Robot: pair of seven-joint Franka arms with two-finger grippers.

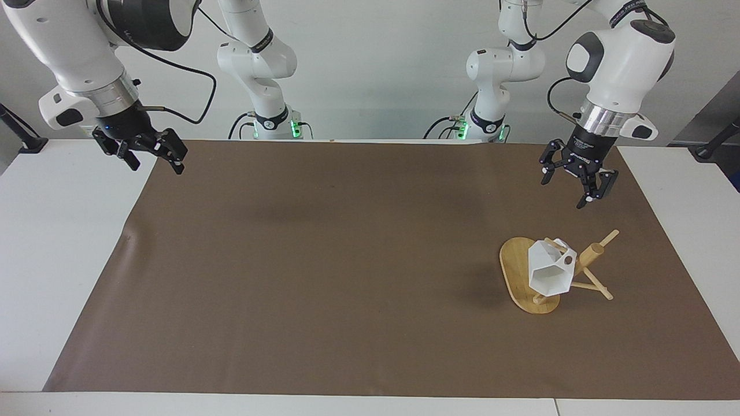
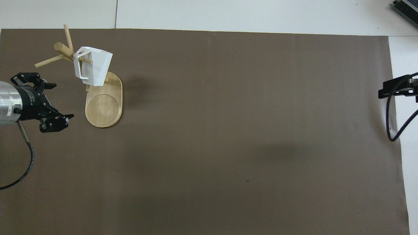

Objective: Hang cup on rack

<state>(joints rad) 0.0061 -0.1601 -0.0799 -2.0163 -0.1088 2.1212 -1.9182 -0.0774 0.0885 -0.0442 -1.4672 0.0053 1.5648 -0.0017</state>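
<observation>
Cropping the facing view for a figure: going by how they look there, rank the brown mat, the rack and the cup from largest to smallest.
1. Brown mat, covering most of the table.
2. Rack, counting base, post and pegs.
3. Cup, hanging on a peg, smaller than the rack's base.

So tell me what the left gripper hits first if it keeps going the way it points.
Probably the rack's base. The left gripper, open, points down toward the base from high above it; depth is uncertain.
</observation>
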